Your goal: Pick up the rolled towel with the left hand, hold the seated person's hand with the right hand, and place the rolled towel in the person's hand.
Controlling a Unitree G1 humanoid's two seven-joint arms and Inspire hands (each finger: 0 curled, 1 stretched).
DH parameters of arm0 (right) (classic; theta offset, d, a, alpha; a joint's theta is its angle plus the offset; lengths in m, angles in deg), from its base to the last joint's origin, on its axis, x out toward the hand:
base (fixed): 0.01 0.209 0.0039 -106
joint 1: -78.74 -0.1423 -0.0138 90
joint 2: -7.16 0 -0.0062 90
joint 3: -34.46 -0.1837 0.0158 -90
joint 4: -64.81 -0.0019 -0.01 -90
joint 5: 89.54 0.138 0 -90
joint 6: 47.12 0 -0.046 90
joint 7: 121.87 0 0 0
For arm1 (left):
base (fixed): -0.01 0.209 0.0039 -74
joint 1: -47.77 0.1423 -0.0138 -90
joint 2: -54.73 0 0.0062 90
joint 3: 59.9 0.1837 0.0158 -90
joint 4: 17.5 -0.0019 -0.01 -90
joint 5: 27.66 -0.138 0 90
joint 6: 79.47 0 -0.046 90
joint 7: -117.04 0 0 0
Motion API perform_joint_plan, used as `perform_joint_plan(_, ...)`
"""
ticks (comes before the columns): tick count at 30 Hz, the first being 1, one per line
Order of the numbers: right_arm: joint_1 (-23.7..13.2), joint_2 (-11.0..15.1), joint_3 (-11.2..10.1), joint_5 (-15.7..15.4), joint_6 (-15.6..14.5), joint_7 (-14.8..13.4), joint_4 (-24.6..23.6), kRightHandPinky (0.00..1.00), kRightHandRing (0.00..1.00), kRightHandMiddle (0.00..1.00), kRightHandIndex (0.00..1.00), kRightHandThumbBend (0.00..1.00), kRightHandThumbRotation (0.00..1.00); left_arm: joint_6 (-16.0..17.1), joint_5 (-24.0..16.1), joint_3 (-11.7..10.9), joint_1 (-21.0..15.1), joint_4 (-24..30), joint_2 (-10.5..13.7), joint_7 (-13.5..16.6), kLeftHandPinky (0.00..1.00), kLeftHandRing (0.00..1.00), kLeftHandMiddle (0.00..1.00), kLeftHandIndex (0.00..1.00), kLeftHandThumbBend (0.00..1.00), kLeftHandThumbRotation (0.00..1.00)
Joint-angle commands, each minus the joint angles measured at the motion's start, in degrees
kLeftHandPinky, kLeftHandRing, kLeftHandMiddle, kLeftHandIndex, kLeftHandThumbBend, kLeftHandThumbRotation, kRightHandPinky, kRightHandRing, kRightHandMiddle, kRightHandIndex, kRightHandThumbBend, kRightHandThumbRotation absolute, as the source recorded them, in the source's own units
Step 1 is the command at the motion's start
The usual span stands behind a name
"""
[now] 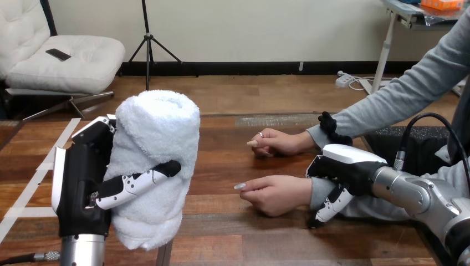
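The left hand [83,183] grips the upright rolled towel [161,127], left of the person's hand [274,194], whose wrist [317,191] the right hand [346,169] clasps.

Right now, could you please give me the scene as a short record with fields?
left hand: shut round the rolled towel, holding it upright at the view's left
right hand: fingers curled round the person's nearer wrist
person's nearer hand: on the table, loosely curled, apart from the towel
person's farther hand: resting on the table, untouched
towel handed over: not yet
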Motion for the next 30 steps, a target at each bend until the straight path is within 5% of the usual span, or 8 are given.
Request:
perform_joint_plan(1,-3.32,1.70,-0.11,0.06,1.10,-1.88,-0.11,0.30,0.33,0.37,0.35,0.74,0.26,1.80,0.75,0.07,-4.78,0.70,0.60,-0.26,0.28,0.32,0.39,0.43,0.57,0.00)
perform_joint_plan(30,-2.96,2.23,-0.53,0.24,4.68,-5.57,0.42,0.24,0.26,0.31,0.30,0.59,0.57,0.96,0.54,0.18,-4.49,1.79,0.31,-0.24,0.27,0.32,0.38,0.42,0.57,0.00)
